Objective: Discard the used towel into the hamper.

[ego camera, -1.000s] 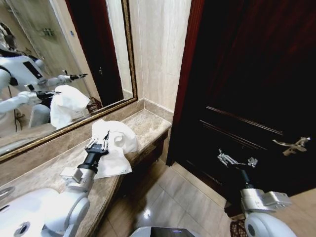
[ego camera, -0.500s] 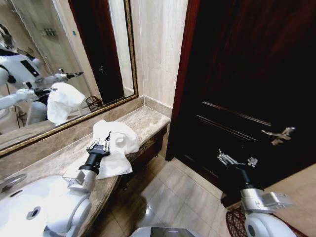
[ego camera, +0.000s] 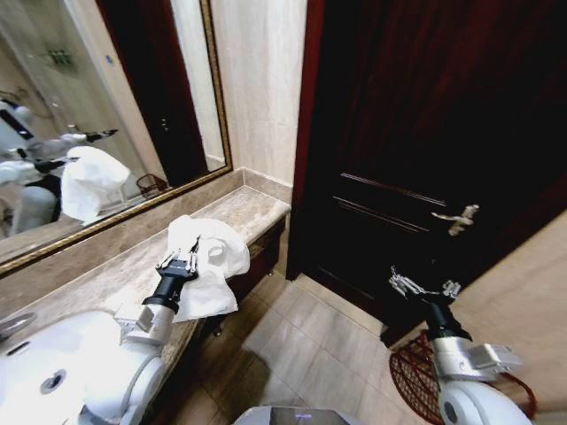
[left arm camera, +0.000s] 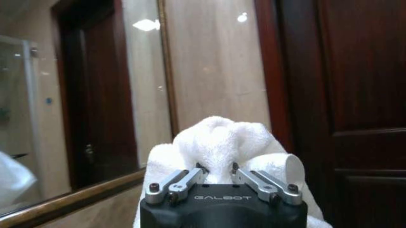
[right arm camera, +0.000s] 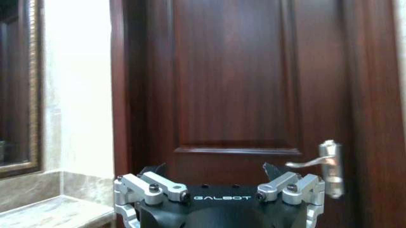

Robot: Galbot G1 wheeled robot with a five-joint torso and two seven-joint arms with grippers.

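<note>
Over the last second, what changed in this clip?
The head camera swung right: the door and the hamper have come further into view, so the robot is turning, not the things. The left gripper stays shut on the towel above the counter; the right gripper stays open, empty.

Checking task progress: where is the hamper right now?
In the head view the hamper stands on the floor at lower right, partly behind the right gripper's arm, near the dark door's foot.
</note>
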